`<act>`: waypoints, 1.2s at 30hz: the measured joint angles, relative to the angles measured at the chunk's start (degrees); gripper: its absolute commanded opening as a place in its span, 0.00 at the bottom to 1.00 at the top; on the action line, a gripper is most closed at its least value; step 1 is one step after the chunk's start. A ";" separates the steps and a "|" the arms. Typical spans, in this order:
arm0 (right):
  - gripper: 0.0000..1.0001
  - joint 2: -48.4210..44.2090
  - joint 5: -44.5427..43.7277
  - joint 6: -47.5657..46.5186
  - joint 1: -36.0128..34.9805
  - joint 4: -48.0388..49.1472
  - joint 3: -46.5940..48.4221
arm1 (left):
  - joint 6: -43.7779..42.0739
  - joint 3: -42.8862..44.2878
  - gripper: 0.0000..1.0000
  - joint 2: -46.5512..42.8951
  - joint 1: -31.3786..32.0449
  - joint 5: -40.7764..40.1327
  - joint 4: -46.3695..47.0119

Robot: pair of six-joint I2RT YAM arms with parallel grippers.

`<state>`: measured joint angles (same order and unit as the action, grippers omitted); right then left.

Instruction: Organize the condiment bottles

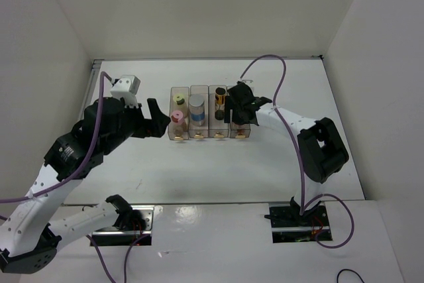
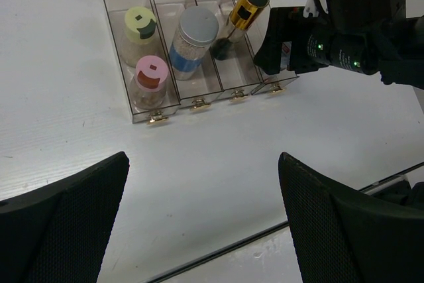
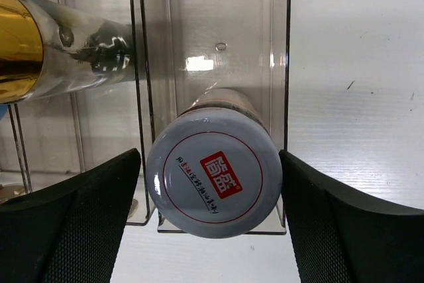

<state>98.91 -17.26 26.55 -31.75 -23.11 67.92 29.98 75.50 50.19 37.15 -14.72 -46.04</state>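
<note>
Four clear bins [image 1: 199,87] stand in a row. The cream bottle with the yellow-green cap [image 2: 140,24] and the pink-capped bottle [image 2: 151,74] share the leftmost bin. The clear blue-label bottle [image 2: 192,41] is in the second bin, and the dark gold-capped bottle [image 2: 244,11] is in the third. The white bottle with the purplish lid [image 3: 214,180] stands in the rightmost bin [image 3: 218,18]. My right gripper [image 3: 210,158] is over it, with its fingers on either side of the lid and a thin gap on the left. My left gripper [image 2: 202,164] is open and empty, in front of and left of the bins.
The right arm [image 1: 311,140] reaches from the right across to the bins. White walls enclose the table on the left, back and right. A dark seam marks the table's near edge [image 2: 218,250]. Gold handles [image 2: 157,118] line the bins' near ends.
</note>
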 measured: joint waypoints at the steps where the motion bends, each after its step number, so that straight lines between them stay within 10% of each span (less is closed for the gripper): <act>1: 0.88 0.00 0.02 0.00 0.00 -0.02 0.00 | 0.00 0.00 0.99 -0.11 0.00 0.02 0.02; 12: 0.96 -3.45 -0.09 0.39 -0.13 -1.44 0.44 | 0.09 -0.44 0.99 -1.11 0.00 0.44 0.39; 22: 0.97 -26.08 -0.59 1.95 -1.27 -1.79 -4.00 | 5.18 -11.15 0.99 -1.66 -0.50 -3.26 2.34; 32: 0.54 -30.82 -5.97 6.80 0.55 -3.76 -11.43 | 12.44 -21.84 0.99 -5.27 -7.13 -6.27 10.36; 36: 0.95 -31.10 -6.19 7.69 0.90 -4.81 -11.61 | 12.44 -22.62 0.99 -1.62 -11.10 -2.08 13.33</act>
<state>67.81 -23.44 34.24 -30.85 -27.92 56.31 42.41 52.88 48.58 26.04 -16.80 -32.71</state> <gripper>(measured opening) 0.815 0.992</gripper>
